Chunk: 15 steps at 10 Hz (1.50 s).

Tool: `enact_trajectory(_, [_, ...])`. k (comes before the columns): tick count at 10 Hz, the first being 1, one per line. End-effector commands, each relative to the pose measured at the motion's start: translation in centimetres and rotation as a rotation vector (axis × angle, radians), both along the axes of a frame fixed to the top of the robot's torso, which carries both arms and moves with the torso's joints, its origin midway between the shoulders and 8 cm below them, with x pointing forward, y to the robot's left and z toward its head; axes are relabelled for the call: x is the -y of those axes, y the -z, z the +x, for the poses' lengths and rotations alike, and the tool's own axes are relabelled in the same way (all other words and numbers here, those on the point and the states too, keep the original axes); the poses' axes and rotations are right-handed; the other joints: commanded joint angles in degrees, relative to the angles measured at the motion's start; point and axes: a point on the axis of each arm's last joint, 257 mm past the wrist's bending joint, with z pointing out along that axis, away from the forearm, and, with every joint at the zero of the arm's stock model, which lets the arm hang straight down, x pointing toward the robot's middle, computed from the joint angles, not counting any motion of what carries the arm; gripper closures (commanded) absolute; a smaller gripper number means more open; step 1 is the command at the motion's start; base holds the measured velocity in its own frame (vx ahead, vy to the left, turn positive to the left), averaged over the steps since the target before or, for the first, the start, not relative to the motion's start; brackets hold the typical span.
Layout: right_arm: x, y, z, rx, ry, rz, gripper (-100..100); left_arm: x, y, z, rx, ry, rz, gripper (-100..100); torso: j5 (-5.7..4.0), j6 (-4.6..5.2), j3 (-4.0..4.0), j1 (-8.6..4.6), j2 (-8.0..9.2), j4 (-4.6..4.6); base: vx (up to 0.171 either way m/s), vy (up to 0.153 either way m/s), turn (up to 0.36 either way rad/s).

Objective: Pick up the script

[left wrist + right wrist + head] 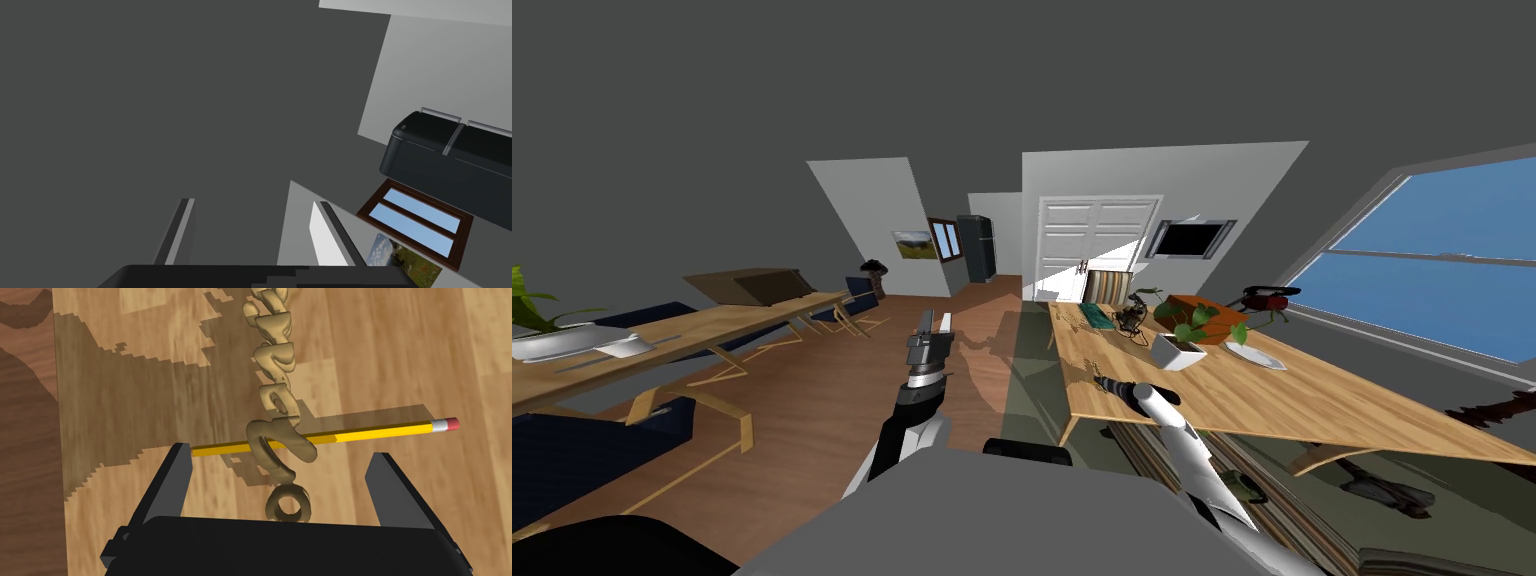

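Step in hand: final approach before the grasp. The right gripper (280,455) hangs over the wooden table (425,353) with its jaws fully apart and nothing held. In the head view it sits just below the frame's centre, at the table's near corner. The script (277,400), a tan chain of raised cursive letters, lies flat on the tabletop and runs away from the gripper, with its nearest loops between the two fingers. A yellow pencil (380,431) lies crosswise, apparently threaded through or under one loop; the contact cannot be resolved. The left gripper (930,335), left of centre in the head view, is raised, spread and empty. The next move probably calls for lowering the right gripper and closing across the narrow lettering without pinching the pencil.
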Motion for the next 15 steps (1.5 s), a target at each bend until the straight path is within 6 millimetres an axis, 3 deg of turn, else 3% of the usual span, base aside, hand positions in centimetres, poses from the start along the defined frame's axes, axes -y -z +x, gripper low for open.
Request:
enact_trajectory(1, [0.8, 0.2, -0.7, -0.002, 0.003, -0.003, -100, 0.0, 0.0, 0.0, 0.000, 0.000, 0.000, 0, 0.00, 0.00, 0.00, 0.00, 0.00, 0.00, 0.024, 0.024, 0.075])
enact_trajectory(13, [5.7, 1.4, -5.7, 0.000, 0.065, -0.001, -100, 0.0, 0.0, 0.0, 0.000, 0.000, 0.000, 0, 0.00, 0.00, 0.01, 0.02, 0.01, 0.01, 0.025, 0.022, 0.050])
enact_trajectory(15, [5.8, 1.3, -5.6, 0.001, 0.070, 0.002, -100, 0.0, 0.0, 0.0, 0.000, 0.000, 0.000, 0, -0.01, 0.00, 0.00, -0.02, 0.00, 0.00, 0.017, 0.010, 0.016])
